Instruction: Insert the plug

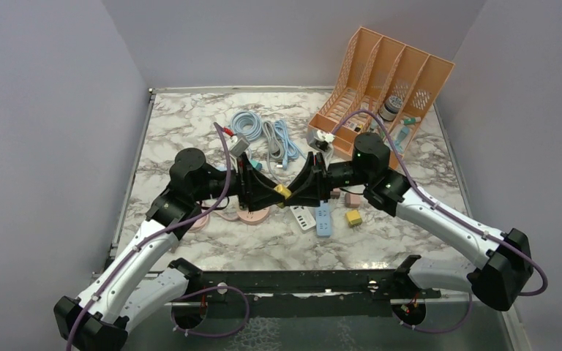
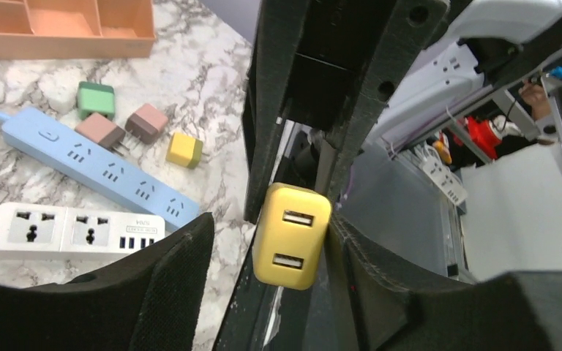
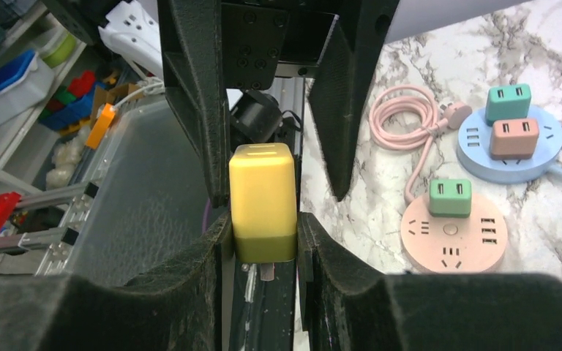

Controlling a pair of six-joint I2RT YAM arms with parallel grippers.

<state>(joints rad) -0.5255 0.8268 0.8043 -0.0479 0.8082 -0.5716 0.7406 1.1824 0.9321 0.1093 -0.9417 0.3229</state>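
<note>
A yellow USB charger plug [image 1: 283,191] hangs in mid-air above the table's middle, between the two grippers. My right gripper [image 3: 263,219] is shut on the plug [image 3: 262,201], with both pads against its sides and a metal prong showing below. My left gripper [image 2: 271,223] is open around the same plug [image 2: 291,235]. The plug's two USB ports face that camera; it touches the right finger [image 2: 380,278] and stands apart from the left finger [image 2: 161,292]. A blue power strip [image 2: 95,164] and a white power strip [image 2: 73,228] lie on the marble below.
A pink round socket [image 3: 454,234] and a blue round socket [image 3: 512,164] hold green and brown chargers. A second yellow plug [image 2: 184,149], two brown plugs and a green plug [image 2: 96,99] lie loose. Coiled cables [image 1: 263,135] and an orange file organizer [image 1: 380,88] stand at the back.
</note>
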